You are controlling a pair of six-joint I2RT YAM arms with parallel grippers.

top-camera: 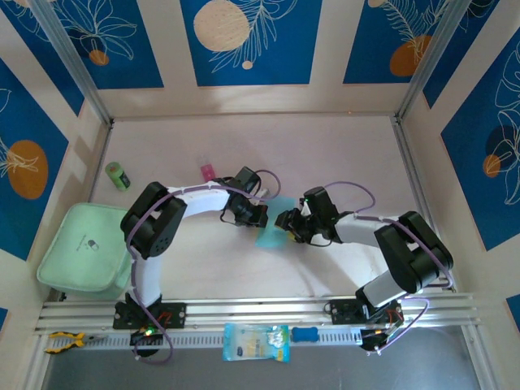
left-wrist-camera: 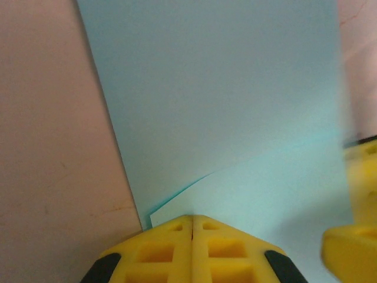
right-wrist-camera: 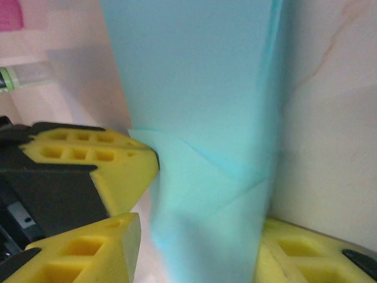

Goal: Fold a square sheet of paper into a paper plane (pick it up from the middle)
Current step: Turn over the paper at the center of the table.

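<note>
While pinched, paper (top-camera: 270, 224) is outside pouch (top-camera: 81, 250).

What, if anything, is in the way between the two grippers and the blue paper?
Nothing visible is. The left gripper is pinched shut on the edge of the paper, and the right gripper is open with a finger on each side of the same sheet, so both are right at it.

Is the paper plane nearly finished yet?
Not yet. Done: the light cyan-blue paper sheet shows folded flaps with creases. In hand: the left gripper is shut on its edge, and the right gripper straddles it, fingers apart. Left: no narrow pointed dart shape with a centre crease yet.
</note>
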